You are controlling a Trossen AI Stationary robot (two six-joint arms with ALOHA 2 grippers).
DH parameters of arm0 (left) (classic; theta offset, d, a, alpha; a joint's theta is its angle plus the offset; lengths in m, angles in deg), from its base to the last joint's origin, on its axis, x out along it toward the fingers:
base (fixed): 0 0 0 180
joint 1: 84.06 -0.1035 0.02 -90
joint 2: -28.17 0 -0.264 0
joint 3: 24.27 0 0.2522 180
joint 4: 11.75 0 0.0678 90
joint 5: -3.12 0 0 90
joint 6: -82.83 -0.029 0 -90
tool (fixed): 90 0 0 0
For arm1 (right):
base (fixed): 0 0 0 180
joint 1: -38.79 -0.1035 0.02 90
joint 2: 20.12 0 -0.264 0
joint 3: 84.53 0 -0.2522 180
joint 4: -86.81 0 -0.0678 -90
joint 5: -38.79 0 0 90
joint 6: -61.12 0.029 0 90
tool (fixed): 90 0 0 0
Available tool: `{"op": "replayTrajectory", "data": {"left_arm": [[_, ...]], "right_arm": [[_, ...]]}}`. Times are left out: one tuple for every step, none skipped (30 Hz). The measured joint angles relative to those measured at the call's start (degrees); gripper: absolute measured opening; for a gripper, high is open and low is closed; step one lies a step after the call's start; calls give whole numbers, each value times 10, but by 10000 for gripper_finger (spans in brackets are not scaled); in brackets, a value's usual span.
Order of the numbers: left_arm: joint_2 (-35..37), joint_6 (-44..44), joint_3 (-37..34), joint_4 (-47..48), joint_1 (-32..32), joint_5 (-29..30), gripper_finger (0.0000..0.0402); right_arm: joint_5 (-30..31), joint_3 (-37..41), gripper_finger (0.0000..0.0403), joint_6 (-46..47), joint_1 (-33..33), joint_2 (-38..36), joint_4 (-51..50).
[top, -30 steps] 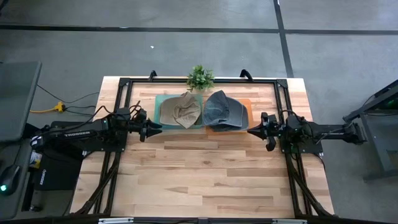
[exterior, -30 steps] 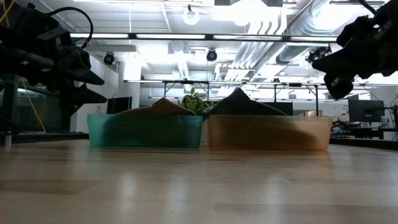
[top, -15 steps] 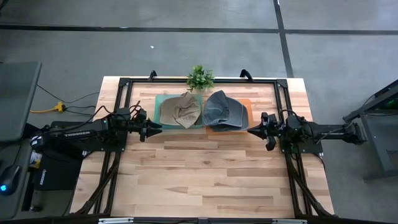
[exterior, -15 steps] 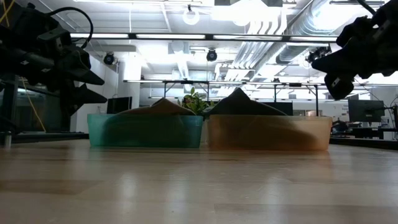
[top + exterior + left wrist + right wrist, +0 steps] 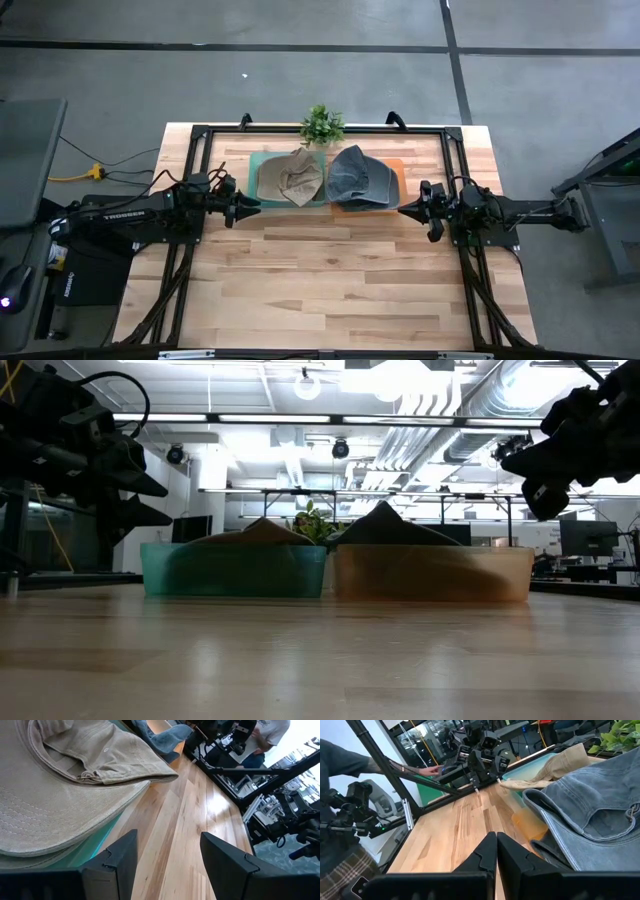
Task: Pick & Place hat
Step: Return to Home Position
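A tan hat [image 5: 291, 176] lies in a teal bin [image 5: 235, 569], its brim drooping over the bin's wall [image 5: 60, 815]. A blue-grey denim hat [image 5: 358, 176] lies in an orange bin [image 5: 432, 573] beside it, also in the right wrist view [image 5: 590, 805]. My left gripper [image 5: 252, 206] hovers open just left of the teal bin, fingers [image 5: 117, 860] pointing toward the table's right. My right gripper [image 5: 405, 210] hovers shut just right of the orange bin, its fingers [image 5: 496, 851] pointing toward the table's left. Neither touches anything.
A small potted plant [image 5: 321, 125] stands behind the two bins at the table's far edge. A dark frame rail [image 5: 320, 130] runs around the far half of the table. Bare wooden table top [image 5: 330, 280] stretches across the near half. A person [image 5: 350, 810] stands beyond the table's near side.
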State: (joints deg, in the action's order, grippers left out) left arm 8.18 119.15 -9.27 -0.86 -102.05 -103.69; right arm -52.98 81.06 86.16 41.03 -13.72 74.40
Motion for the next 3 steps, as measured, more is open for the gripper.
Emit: {"op": "replayTrajectory", "data": {"left_arm": [[0,0,0,0,0,0,192],[0,0,0,0,0,0,192],[0,0,0,0,0,0,192]], "right_arm": [[0,0,7,0,0,0,0],[0,0,6,0,0,0,0],[0,0,5,0,0,0,0]]}}
